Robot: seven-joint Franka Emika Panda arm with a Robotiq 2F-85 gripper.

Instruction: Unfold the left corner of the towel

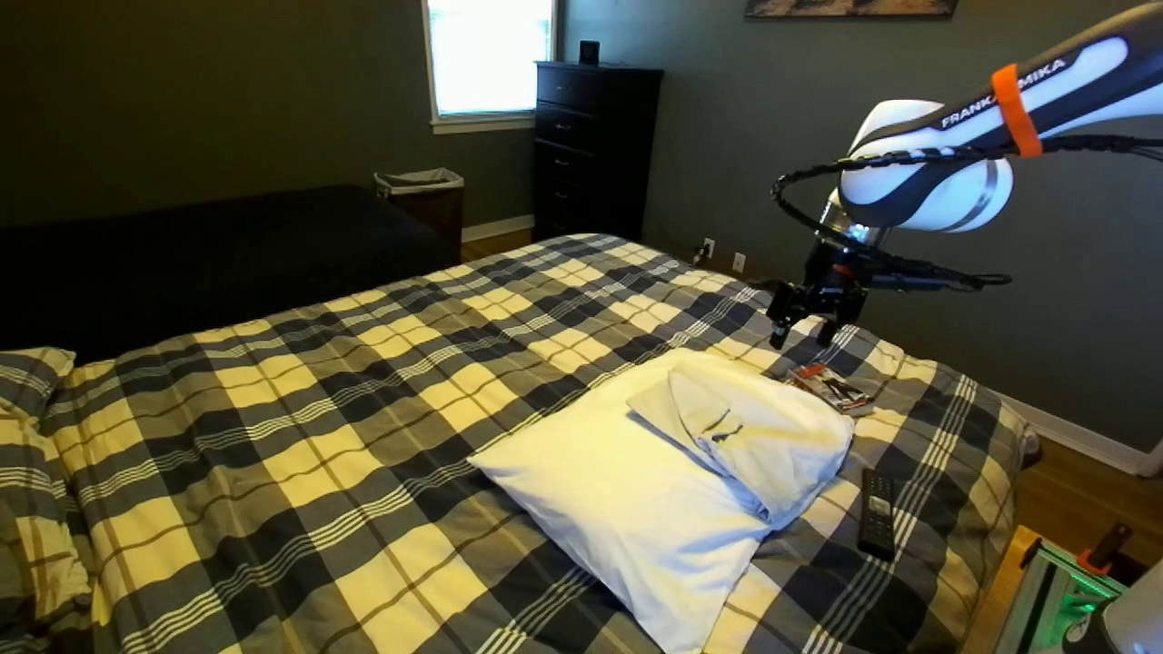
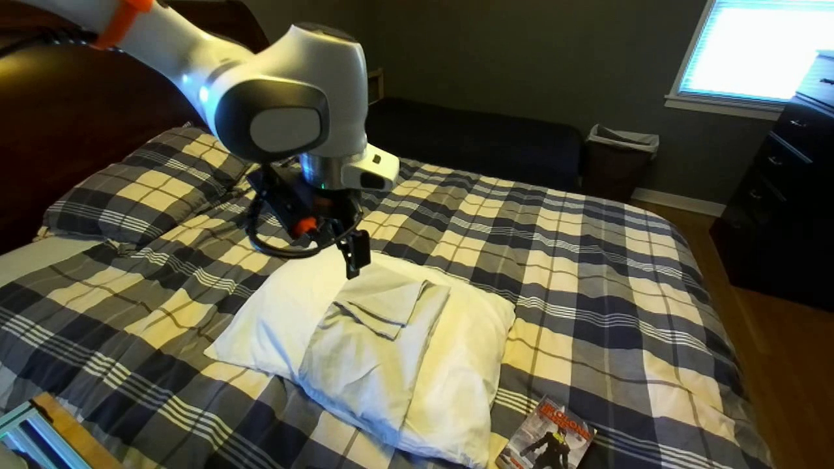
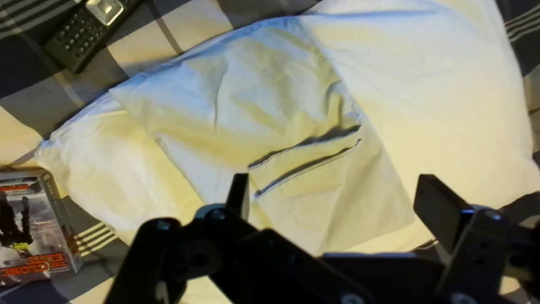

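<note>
Robotiq gripper (image 1: 803, 338) is hovering over the plaid bedspread (image 1: 336, 427) in an exterior view, and its two fingers (image 3: 441, 211) are standing wide apart! Below it the pale towel (image 3: 261, 122) is lying creased, its hemmed fold (image 3: 303, 202) showing between those fingers in the wrist view. And the pointed left corner (image 3: 388, 213) is appearing just beside one of them! A black remote control (image 1: 877, 513) is resting near the towel, with a printed book or case (image 2: 550, 436) lying near too.

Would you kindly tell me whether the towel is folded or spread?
Folded: in an exterior view, the towel has a flap doubled over on top.
</note>
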